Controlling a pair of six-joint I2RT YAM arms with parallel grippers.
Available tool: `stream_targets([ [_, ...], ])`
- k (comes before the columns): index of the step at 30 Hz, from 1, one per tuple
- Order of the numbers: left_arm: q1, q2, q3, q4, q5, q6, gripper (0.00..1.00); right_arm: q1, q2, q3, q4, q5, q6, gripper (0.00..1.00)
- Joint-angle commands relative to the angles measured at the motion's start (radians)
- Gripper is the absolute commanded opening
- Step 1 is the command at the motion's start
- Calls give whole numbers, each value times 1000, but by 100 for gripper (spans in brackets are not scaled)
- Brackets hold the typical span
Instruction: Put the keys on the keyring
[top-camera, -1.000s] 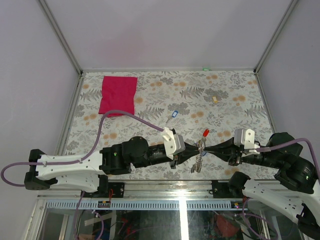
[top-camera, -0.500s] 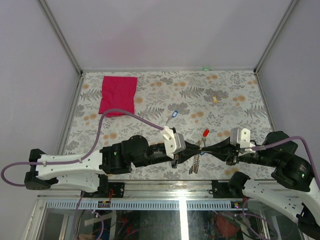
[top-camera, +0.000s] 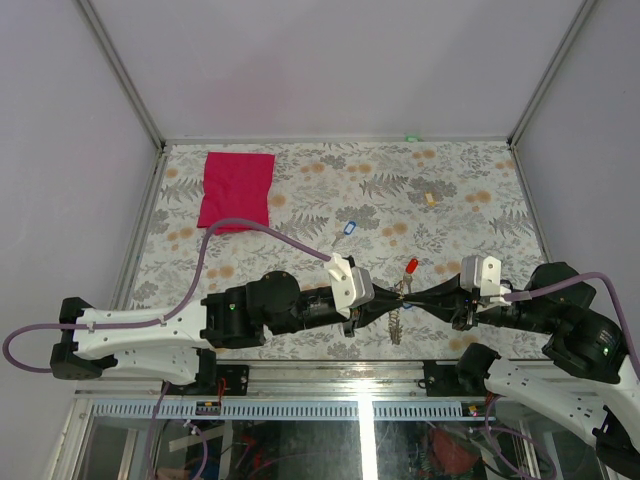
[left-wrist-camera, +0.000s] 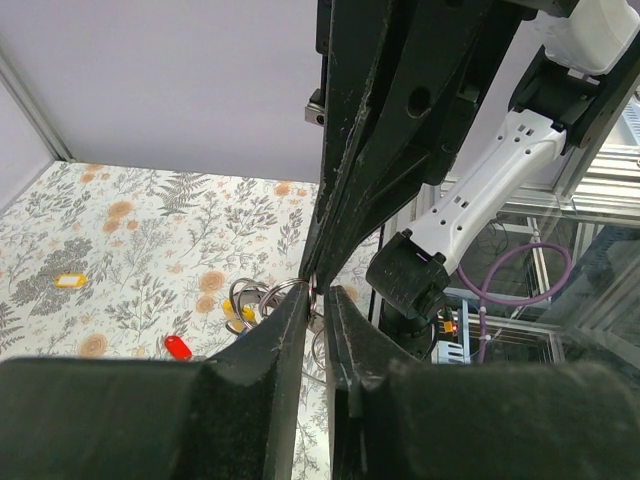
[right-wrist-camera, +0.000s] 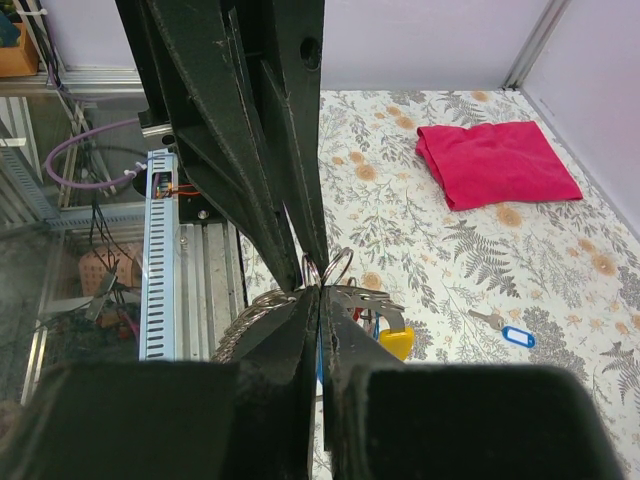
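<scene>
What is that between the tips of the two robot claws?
The keyring, pinched from both sides by the left gripper and the right gripper. The wrist views show it best.

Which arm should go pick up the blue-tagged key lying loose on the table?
Probably the left. The blue-tagged key lies left of where the grippers meet, nearer the left gripper than the right gripper. Both are shut on the keyring, so the right would hold it alone.
</scene>
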Motion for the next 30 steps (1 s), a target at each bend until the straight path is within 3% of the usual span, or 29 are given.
stream_targets([
  [1,-5,-7,20,4,-20,14,13,0,-12,18,104,-7,12,0],
  [4,-5,-2,23,2,-19,11,10,-1,-13,16,109,-11,15,0],
  [7,-5,1,28,-5,-17,10,1,-1,-13,15,113,-12,19,0],
  [11,-5,1,32,-14,-17,4,0,-1,-25,11,120,-3,22,1],
  [14,-5,-9,26,-9,-29,-5,0,0,-51,9,115,35,18,18],
  [19,-5,-29,7,14,-40,-18,0,-1,-130,-24,115,132,24,36],
  [30,-4,-36,9,15,-28,-22,0,-1,-230,-175,129,168,119,48],
])
